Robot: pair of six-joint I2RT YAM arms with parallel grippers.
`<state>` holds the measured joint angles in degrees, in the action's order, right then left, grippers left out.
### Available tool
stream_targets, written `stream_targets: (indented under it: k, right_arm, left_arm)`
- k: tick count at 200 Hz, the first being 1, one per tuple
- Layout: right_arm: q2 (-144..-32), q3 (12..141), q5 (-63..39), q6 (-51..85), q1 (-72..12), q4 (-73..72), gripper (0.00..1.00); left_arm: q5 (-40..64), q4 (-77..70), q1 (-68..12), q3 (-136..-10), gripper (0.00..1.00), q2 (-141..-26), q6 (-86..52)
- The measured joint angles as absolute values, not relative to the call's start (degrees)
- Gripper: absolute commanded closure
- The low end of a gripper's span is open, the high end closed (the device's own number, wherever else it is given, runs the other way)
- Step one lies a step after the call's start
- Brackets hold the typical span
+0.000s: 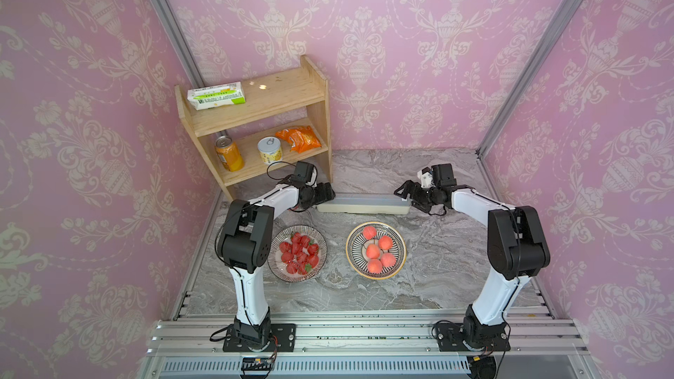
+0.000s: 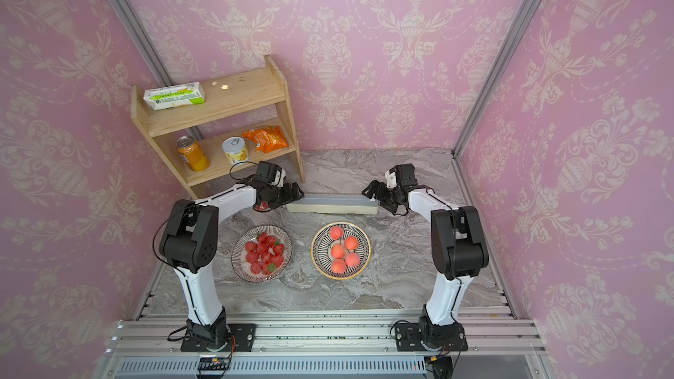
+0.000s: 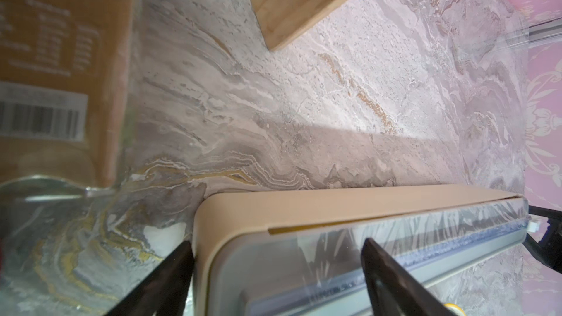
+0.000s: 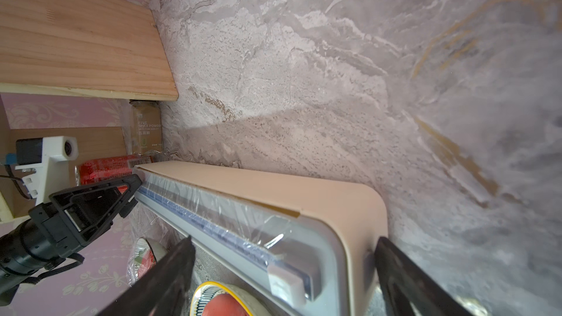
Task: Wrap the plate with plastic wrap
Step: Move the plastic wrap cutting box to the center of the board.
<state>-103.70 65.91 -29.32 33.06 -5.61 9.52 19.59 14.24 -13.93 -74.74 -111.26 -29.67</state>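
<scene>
Left pincer [image 1: 328, 196] is spread wide at one end of the dispenser box [image 1: 364, 205], with one finger just outside the box's side and the other over its top, pinching nothing. Right pincer [image 1: 404, 198] is also spread and straddles the opposite end. I see the plastic wrap [image 3: 425, 226] crinkled along the box top, running between the two pincers. The plate of strawberries [image 1: 322, 246] sits back from the left pincer toward its base, and the plate of peaches [image 1: 353, 249] sits back from the right one.

Both arms are the same build. Left arm [image 1: 251, 286] and right arm [image 1: 499, 293]: white link shells, black joint housings, black base plates [image 1: 286, 337] with silver screws. Thin black cables [image 1: 216, 244] loop off the joints. There's a white camera bracket [image 4: 54, 159] at the wrist. Left gripper [image 3: 278, 241] and right gripper [image 4: 284, 238]: black with tapered fingers.
</scene>
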Motion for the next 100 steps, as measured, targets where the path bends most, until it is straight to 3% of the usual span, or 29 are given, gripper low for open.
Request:
stream_targets:
  k: [100]
  right_arm:
    - [-96.1, 57.4, -25.5, 31.8, -5.1, 13.0, 0.01]
  left_arm:
    - [18.8, 13.8, -18.2, -67.0, 0.09, -104.2, -32.4]
